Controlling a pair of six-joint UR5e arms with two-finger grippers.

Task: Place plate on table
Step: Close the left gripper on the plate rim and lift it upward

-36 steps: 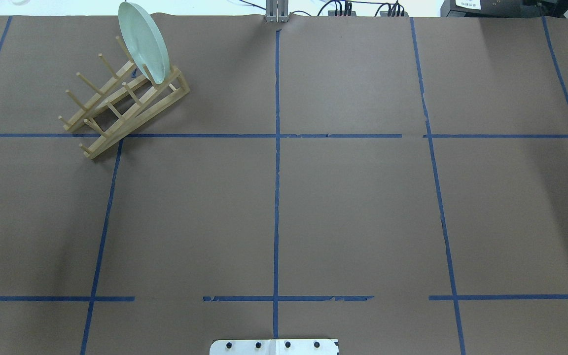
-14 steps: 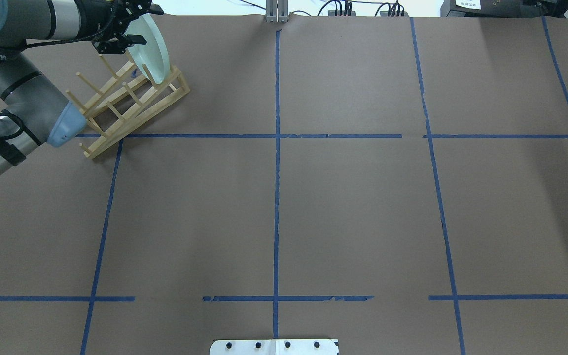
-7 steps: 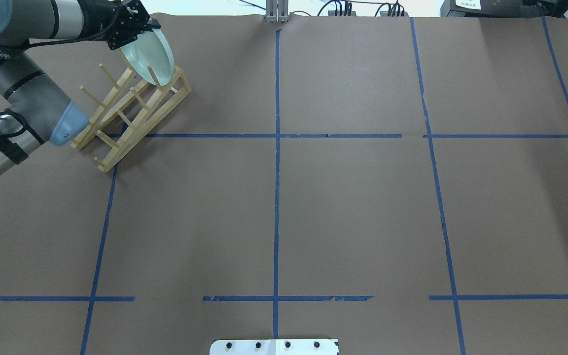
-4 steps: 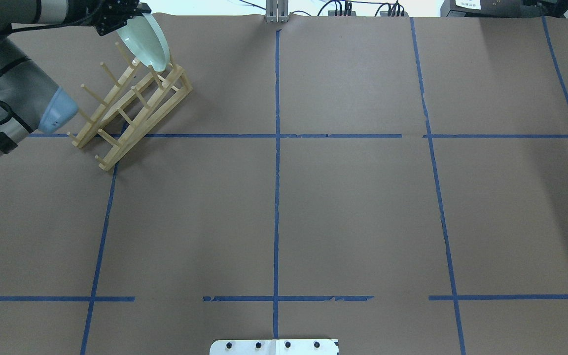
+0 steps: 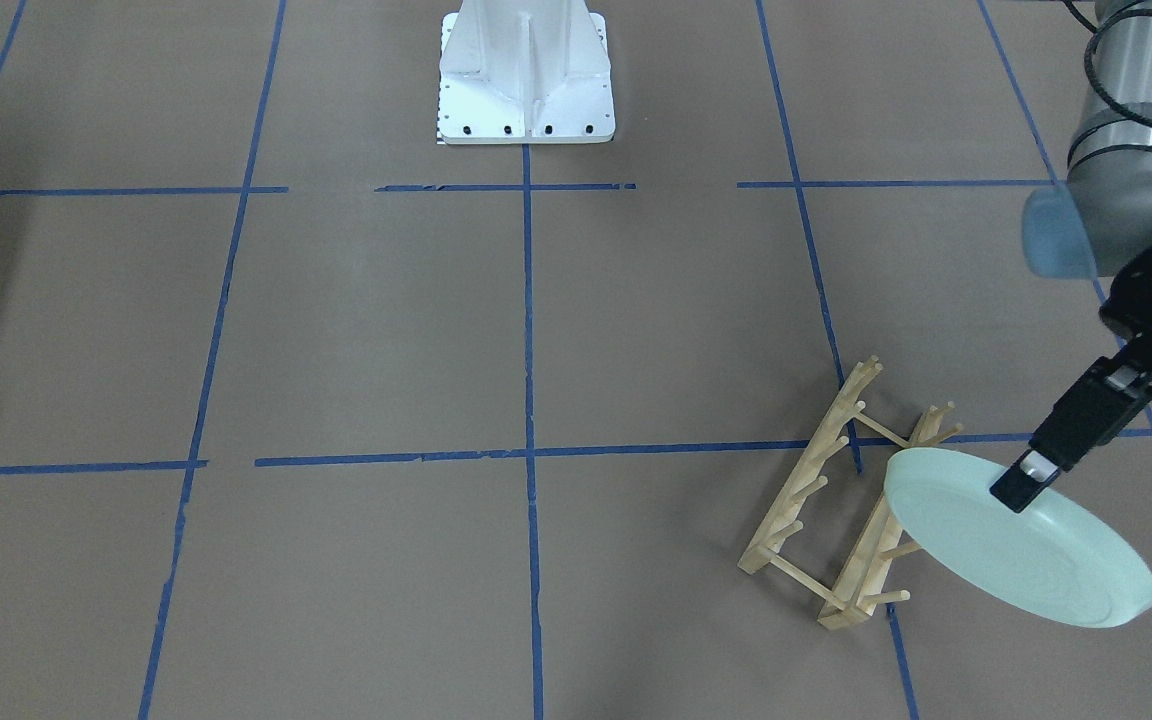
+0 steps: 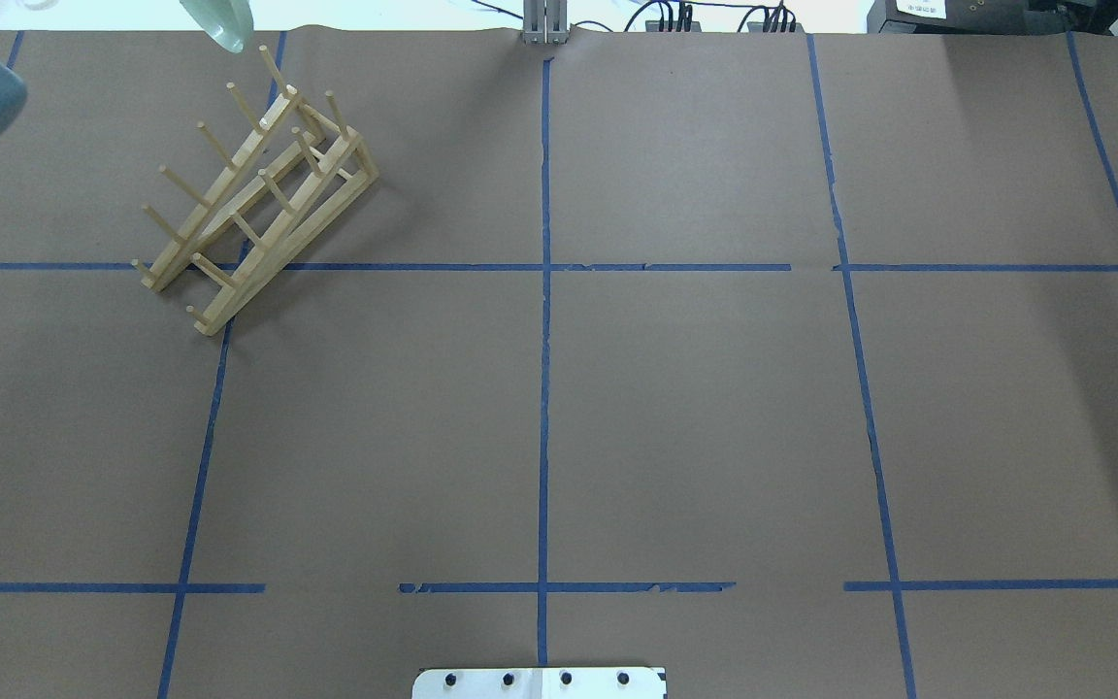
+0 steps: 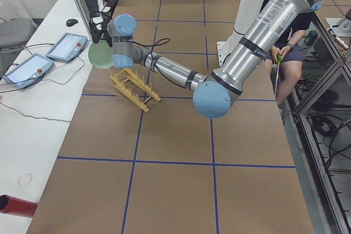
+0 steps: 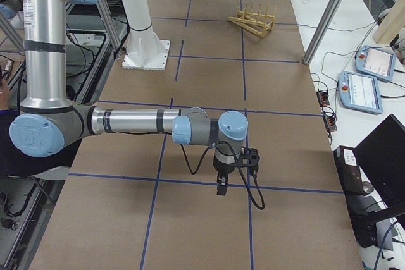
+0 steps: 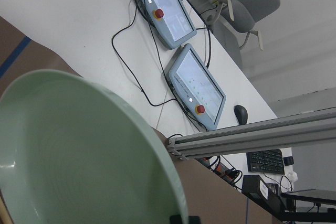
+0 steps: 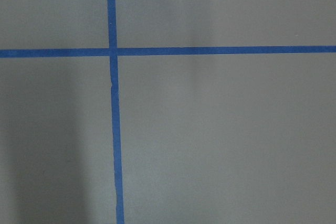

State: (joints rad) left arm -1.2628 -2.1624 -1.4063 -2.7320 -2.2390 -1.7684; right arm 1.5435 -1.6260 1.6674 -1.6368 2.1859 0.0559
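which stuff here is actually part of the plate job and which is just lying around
In the job: round pale mint-green plate; left end effector gripping its rim; light wooden peg rack; brown paper-covered table.

Just lying about: grey touchscreen pendants; red cylinder.

A round, pale mint-green plate [image 5: 1021, 545] with a raised rim and a glossy surface is held in the air above the bench [image 5: 336, 350]. It is gripped at its rim by the left claw [image 5: 1016, 488]. It is tilted, neither flat nor upright. It is seen clear of the wooden rack [image 5: 813, 467], beside the rack's end farthest from the robot.
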